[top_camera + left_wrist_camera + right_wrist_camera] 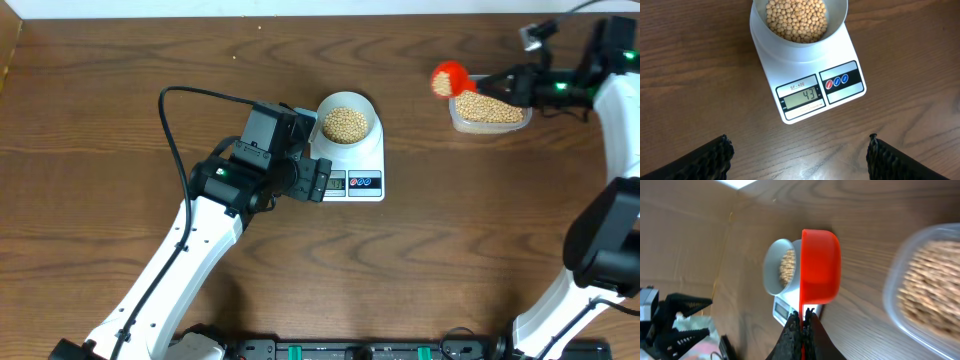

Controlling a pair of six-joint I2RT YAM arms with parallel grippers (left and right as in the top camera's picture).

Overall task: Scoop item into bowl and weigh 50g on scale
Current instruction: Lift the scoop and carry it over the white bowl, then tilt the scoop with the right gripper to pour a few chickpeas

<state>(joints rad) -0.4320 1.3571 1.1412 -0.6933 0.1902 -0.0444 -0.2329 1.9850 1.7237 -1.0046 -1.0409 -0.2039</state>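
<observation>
The white bowl (pixel 346 122) stands on the white scale (pixel 362 168) and is partly full of tan beans (pixel 796 19). In the left wrist view the scale's display (pixel 801 96) reads 43. My left gripper (pixel 799 138) hovers open just in front of the scale's display end, holding nothing. My right gripper (pixel 803 314) is shut on the thin handle of a red scoop (pixel 820 265). The scoop (pixel 450 78) hangs in the air at the left end of a clear tub (pixel 488 110) of beans. It has tan beans inside.
The clear tub (pixel 927 285) sits at the far right of the wooden table, close to the back edge. A black cable (pixel 175 140) loops off the left arm. Black arm bases (pixel 350 350) line the front edge.
</observation>
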